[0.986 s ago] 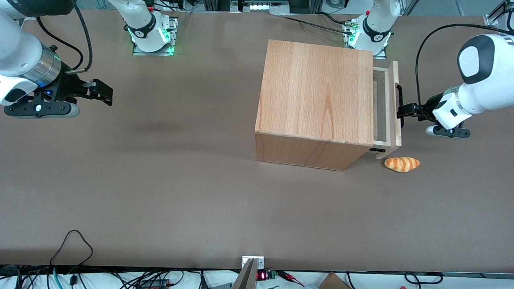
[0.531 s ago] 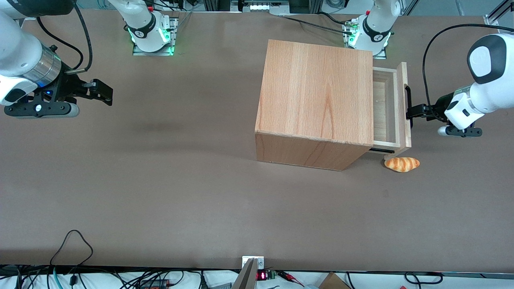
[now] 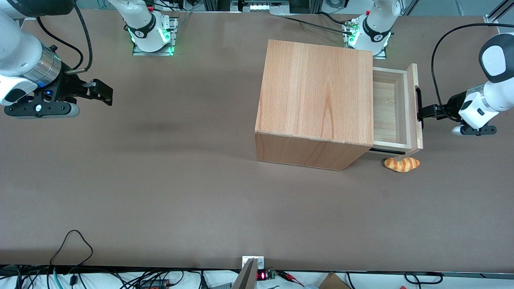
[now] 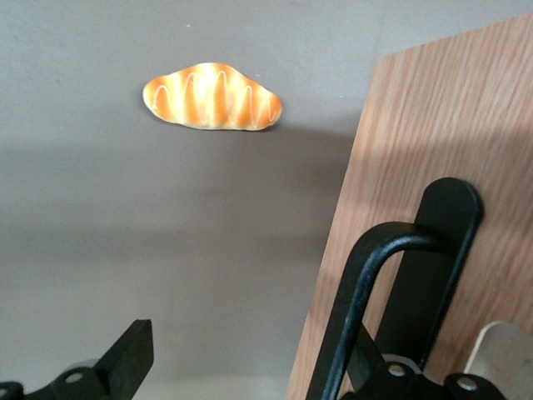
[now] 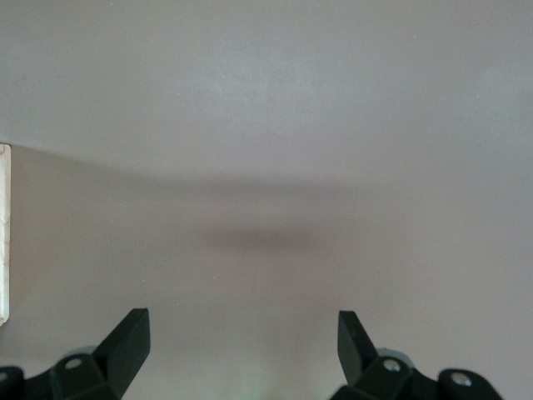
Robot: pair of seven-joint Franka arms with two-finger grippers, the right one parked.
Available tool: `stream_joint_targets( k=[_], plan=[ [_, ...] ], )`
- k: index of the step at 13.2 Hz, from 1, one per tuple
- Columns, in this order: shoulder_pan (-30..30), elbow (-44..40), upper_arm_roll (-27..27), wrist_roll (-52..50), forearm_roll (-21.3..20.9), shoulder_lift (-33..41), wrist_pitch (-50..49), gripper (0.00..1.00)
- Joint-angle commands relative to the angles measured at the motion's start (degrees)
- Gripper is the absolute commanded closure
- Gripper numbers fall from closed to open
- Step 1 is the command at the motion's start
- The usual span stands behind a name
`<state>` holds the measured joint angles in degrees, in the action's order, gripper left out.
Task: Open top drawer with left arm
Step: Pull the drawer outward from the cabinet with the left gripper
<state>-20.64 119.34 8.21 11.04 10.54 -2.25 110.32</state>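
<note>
Claw (image 3: pixel 421 113) seemingly hooks top drawer (image 3: pixel 391 109) handle (image 4: pixel 391 308).

Small orange-and-cream striped croissant-shaped toy bread (image 3: pixel 402 164) (image 4: pixel 212 97) lies flat on brown matte tabletop (image 3: pixel 160 192), nearer front camera than big light-wood cabinet body (image 3: pixel 317 100), just beside its corner, toward working arm's end. Black looped cable (image 3: pixel 72 245) rests on table edge nearest camera, toward parked arm's end.

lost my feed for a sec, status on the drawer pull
Left arm's claw hooked at the black handle. Top drawer partly out of the cabinet, inside bare. Bread roll on table near the drawer's front corner, not blocking.
</note>
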Motion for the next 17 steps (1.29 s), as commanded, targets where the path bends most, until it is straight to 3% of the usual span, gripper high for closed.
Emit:
stream_joint_targets(
  k=[1, 10, 17],
  plan=[
    [-1.8, -2.3, 0.2, 1.2, -1.5, -1.6, -0.2, 0.0],
    [-7.6, -5.8, 0.2, 6.0, -1.5, -4.2, -0.7, 0.0],
    [-8.0, -13.5, 0.3, 5.9, -1.5, -5.4, -6.6, 0.0]
  ],
)
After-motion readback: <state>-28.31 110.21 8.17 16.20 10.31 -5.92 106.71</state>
